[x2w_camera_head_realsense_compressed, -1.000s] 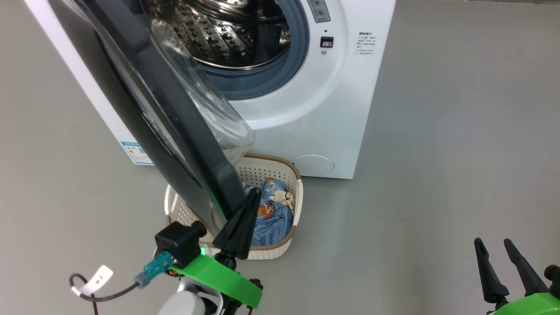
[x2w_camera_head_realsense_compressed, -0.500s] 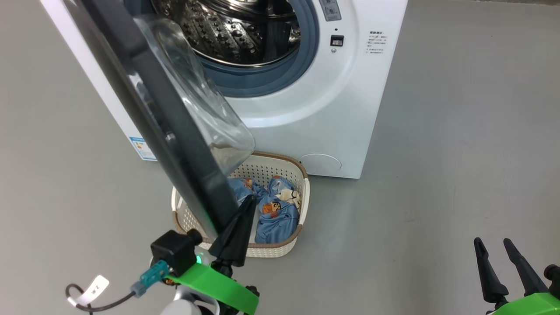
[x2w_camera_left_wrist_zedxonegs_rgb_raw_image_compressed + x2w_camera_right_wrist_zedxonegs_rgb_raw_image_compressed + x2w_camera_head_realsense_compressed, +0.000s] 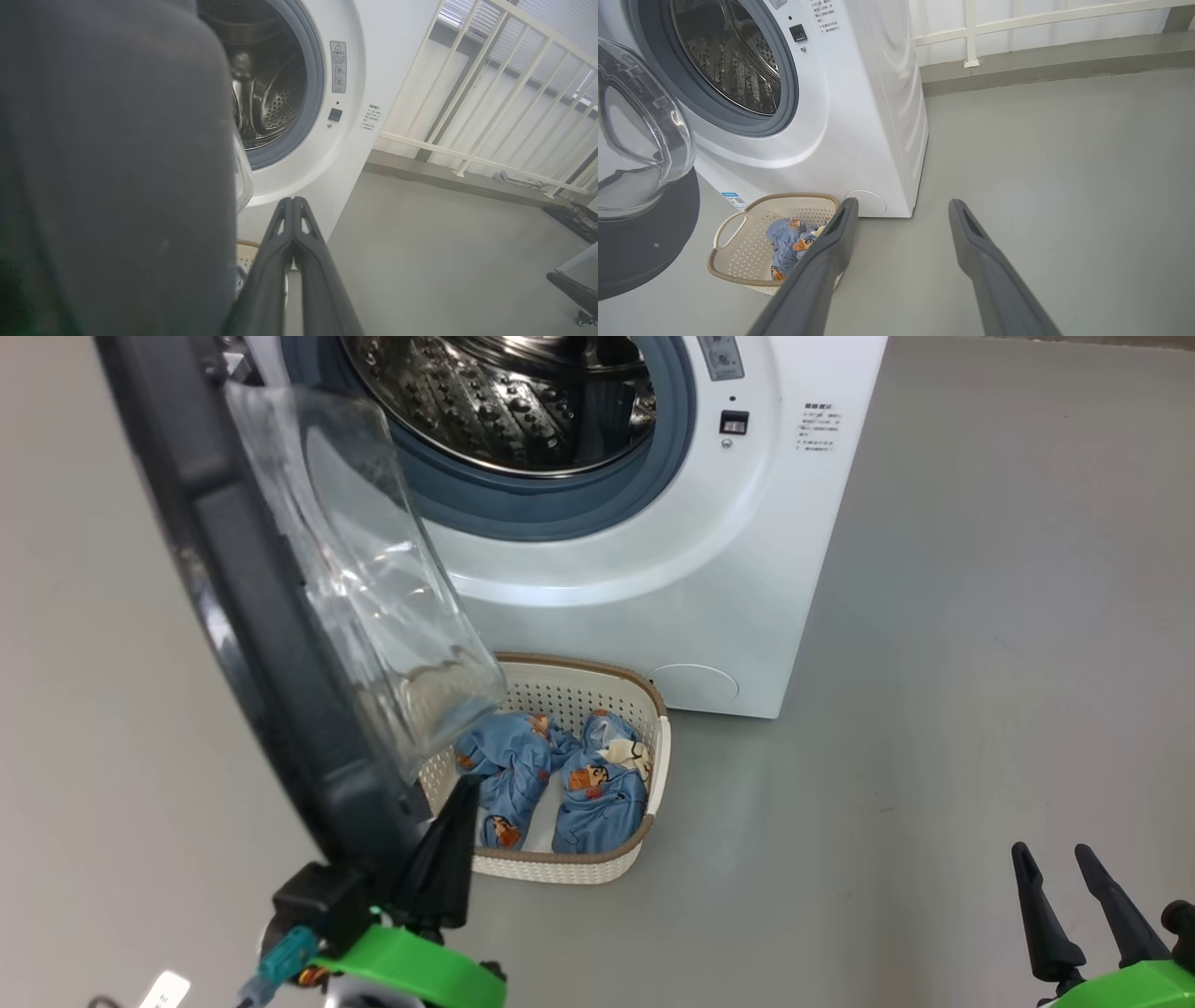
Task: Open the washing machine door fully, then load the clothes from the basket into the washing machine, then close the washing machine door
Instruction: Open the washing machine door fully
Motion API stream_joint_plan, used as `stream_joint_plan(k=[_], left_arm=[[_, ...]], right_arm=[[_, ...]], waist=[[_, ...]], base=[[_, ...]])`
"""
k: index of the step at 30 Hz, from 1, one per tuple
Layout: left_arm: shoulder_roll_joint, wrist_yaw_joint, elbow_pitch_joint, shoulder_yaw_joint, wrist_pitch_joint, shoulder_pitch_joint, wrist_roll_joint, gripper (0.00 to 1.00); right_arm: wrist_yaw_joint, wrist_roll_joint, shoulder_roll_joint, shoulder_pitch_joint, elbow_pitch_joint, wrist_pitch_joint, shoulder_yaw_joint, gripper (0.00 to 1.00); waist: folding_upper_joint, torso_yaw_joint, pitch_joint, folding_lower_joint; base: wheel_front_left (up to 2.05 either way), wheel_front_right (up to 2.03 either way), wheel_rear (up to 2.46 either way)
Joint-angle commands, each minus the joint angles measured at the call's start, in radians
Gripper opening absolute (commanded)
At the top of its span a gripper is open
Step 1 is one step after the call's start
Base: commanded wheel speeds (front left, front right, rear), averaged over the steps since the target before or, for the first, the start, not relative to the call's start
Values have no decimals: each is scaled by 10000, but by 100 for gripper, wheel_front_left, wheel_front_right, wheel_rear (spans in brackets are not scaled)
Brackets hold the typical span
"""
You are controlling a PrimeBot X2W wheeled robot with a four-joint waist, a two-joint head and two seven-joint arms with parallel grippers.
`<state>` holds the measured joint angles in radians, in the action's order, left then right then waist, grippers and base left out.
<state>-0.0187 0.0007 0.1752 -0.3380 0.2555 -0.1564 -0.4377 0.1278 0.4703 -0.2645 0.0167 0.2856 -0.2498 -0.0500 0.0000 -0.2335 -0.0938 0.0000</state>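
Note:
The washing machine [image 3: 653, 597] stands with its steel drum [image 3: 523, 401] exposed. The washing machine door [image 3: 252, 644] is swung out to the left, its glass bowl [image 3: 373, 616] facing the machine. My left gripper [image 3: 459, 793] is shut and empty, its tip against the door's lower inner edge; in the left wrist view the closed fingers [image 3: 293, 200] sit beside the dark door [image 3: 117, 163]. The basket [image 3: 560, 873] sits on the floor before the machine, holding the clothes, two blue printed bundles [image 3: 509, 775] [image 3: 597, 793]. My right gripper [image 3: 1051, 849] [image 3: 902, 203] hangs open at the lower right, well clear of the basket [image 3: 724, 228].
Grey floor [image 3: 934, 663] stretches right of the machine and basket. A white railing [image 3: 490, 93] and low kerb [image 3: 1041, 65] run behind the machine. A dark wheeled base [image 3: 574, 291] shows at the far right of the left wrist view.
The door has swung further open to the left, and my shut left gripper moved left and down with it. Both bundles now show uncovered. The camera shifted slightly; the right gripper stayed put.

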Motion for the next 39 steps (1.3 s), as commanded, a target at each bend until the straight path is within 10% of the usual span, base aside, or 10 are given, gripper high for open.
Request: stream_joint_plan(k=[1, 39], left_arm=[[-339, 220, -187, 596, 63, -12, 98, 0], [-1716, 1404, -51, 5692, 63, 252, 268, 0]], right_arm=[[29, -116, -213, -162, -239, -120, 162, 100], [29, -154, -383, -432, -354, -120, 282, 100]], waist=[[0, -16, 9, 0], [0, -539, -696, 0]], base=[[0, 0, 0], [0, 0, 0]])
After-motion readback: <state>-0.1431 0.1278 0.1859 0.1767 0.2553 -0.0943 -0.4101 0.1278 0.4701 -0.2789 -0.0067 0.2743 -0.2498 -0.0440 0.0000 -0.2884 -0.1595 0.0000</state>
